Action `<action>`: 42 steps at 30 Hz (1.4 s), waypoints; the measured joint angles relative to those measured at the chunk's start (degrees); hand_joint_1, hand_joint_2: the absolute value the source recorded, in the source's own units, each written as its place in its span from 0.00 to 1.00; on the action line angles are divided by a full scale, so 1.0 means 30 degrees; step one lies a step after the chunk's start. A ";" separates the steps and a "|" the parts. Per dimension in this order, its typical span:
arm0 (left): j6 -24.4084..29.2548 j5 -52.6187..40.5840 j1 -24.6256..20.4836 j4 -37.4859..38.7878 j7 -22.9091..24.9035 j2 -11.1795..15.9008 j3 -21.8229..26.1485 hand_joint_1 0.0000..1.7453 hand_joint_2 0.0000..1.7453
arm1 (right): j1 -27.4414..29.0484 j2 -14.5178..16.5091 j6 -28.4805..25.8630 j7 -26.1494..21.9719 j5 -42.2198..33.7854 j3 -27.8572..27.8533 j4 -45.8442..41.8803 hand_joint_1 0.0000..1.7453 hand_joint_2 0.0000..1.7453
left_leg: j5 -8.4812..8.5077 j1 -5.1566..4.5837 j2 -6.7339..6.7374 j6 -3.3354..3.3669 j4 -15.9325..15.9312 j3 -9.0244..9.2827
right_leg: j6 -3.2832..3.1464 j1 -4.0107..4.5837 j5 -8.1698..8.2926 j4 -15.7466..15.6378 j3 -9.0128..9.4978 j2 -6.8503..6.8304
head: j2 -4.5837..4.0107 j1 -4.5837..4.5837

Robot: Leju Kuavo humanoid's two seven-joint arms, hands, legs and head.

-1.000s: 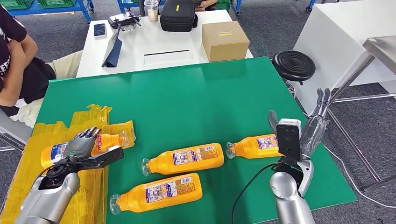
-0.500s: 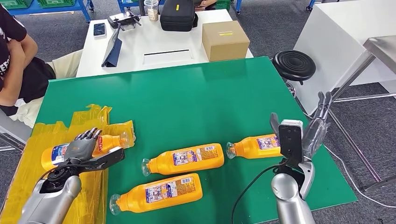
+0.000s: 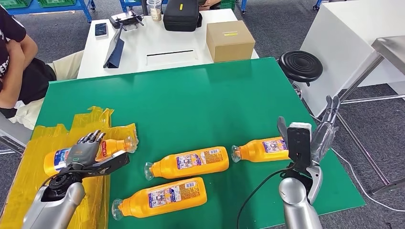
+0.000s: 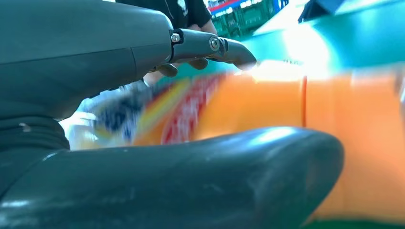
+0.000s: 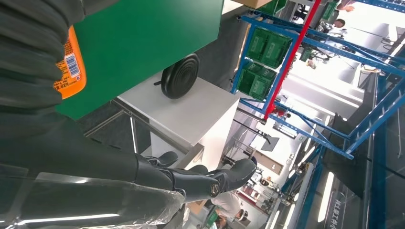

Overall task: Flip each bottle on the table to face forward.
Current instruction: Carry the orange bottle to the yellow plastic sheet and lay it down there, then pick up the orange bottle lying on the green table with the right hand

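— Green table [image 3: 191,100] in a workshop, four orange bottles lying flat on it. Which one is in play?

— Judging by the hand, the leftmost bottle [image 3: 112,145], on the yellow tape patch [image 3: 33,143]. Its long axis runs side to side, cap toward the middle. The left hand [image 3: 86,150] rests across its body, fingers over the top, thumb in front.

— And the right hand [image 3: 322,131]?

— Open and upright, holding nothing, raised well above the right bottle [image 3: 262,149].

— Any containers?

— A closed cardboard box [image 3: 229,40] on the white desk [image 3: 138,50].

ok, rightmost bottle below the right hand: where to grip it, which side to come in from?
Likely the wide body of the rightmost bottle, from above. It lies flat, neck pointing left, base end below the right hand, so fingers could straddle the labelled midsection to roll it.
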 joint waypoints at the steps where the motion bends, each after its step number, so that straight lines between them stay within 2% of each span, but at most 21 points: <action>1: -0.0084 -0.0002 0.0070 -0.0402 0.0046 0.0000 0.0057 0.00 0.00 | 0.0002 0.0016 0.0031 -0.0002 -0.0004 -0.0027 0.0009 0.00 1.00 | 0.0000 0.0000 0.0000 0.0000 0.0000 -0.0003 | 0.0000 0.0000 0.0000 0.0000 -0.0002 0.0000 | 0.0000 0.0000; 7: 0.0010 0.0173 0.0355 -0.2885 0.0237 -0.0021 0.0608 0.00 0.00 | 0.0025 0.0239 0.0317 -0.0004 0.0209 -0.0242 0.0016 0.00 1.00 | 0.0000 0.0000 0.0000 0.0000 0.0000 -0.0009 | 0.0000 0.0000 0.0000 0.0000 -0.0010 0.0000 | 0.0000 -0.0002; 14: 0.2609 0.1871 0.0402 -0.4735 0.0217 -0.0554 0.1690 0.00 0.00 | -0.0089 0.0435 0.0441 0.0055 0.0717 -0.0297 0.0015 0.00 1.00 | 0.0000 0.0000 0.0001 0.0000 0.0001 -0.0011 | -0.0001 0.0000 0.0001 0.0000 -0.0011 0.0001 | 0.0000 0.0000; 19: 0.5469 0.5256 0.0910 -0.6254 -0.1572 -0.1168 0.2576 0.00 0.00 | -0.0030 0.0432 0.0425 0.0349 0.2308 -0.0301 0.0006 0.00 1.00 | 0.0000 -0.0002 0.0001 0.0000 0.0002 -0.0011 | 0.0000 0.0000 0.0000 0.0000 -0.0013 0.0001 | 0.0000 0.0004; 22: 0.5940 0.6992 0.1289 -0.6943 -0.2491 -0.1510 0.2931 0.00 0.00 | 0.0019 0.0233 0.0921 0.1132 0.4158 -0.0301 -0.0020 0.00 1.00 | -0.0002 -0.0003 0.0000 0.0000 0.0002 -0.0014 | 0.0000 -0.0002 0.0000 -0.0002 -0.0019 0.0001 | 0.0000 0.0002; 25: 0.5983 0.7338 0.1589 -0.7340 -0.2696 -0.1725 0.3133 0.00 0.00 | 0.0040 0.0042 0.1104 0.1397 0.4645 -0.0306 -0.0042 0.00 1.00 | -0.0002 -0.0002 0.0000 0.0000 0.0002 -0.0020 | 0.0000 -0.0002 0.0000 -0.0003 -0.0023 0.0001 | 0.0000 0.0000; 29: 0.5969 0.7628 0.1757 -0.7599 -0.2863 -0.1916 0.3301 0.00 1.00 | 0.0100 -0.0169 0.2017 0.1881 0.5442 -0.0302 -0.0042 0.00 1.00 | -0.0001 -0.0001 0.0002 0.0000 0.0002 -0.0019 | -0.0002 -0.0002 0.0002 -0.0003 -0.0020 0.0001 | 0.0000 -0.0002; 32: 0.5769 0.8326 0.1887 -0.7626 -0.3293 -0.2038 0.3353 0.00 1.00 | 0.0203 -0.0888 0.5325 0.2888 0.7709 -0.0217 -0.0040 0.00 1.00 | -0.0001 -0.0003 -0.0002 0.0000 0.0002 -0.0021 | -0.0003 -0.0002 0.0003 -0.0003 -0.0021 0.0000 | 0.0000 -0.0004; 34: 0.5665 0.8703 0.1995 -0.7566 -0.3579 -0.2146 0.3353 0.00 1.00 | 0.0260 -0.1639 0.7208 0.2803 0.8167 -0.0144 -0.0031 0.00 1.00 | 0.0000 -0.0006 -0.0013 0.0001 0.0004 -0.0028 | -0.0003 -0.0004 0.0003 -0.0003 -0.0024 -0.0002 | 0.0000 -0.0002; 37: 0.5677 0.9160 0.2117 -0.7276 -0.4027 -0.2361 0.3335 0.00 1.00 | 0.0302 -0.3117 0.9378 0.1983 0.7330 -0.0131 0.0064 0.00 1.00 | -0.0001 -0.0022 -0.0017 0.0002 0.0010 -0.0034 | -0.0002 -0.0014 0.0003 -0.0006 -0.0029 -0.0003 | 0.0000 -0.0002; 42: 0.5772 0.9626 0.2114 -0.6409 -0.4344 -0.2667 0.3113 0.00 1.00 | 0.0727 -0.6403 1.3209 -0.0001 0.5804 -0.0208 0.0603 0.00 1.00 | -0.0004 -0.0055 -0.0017 0.0008 0.0016 -0.0053 | 0.0005 -0.0037 0.0006 -0.0012 -0.0046 -0.0004 | 0.0000 -0.0002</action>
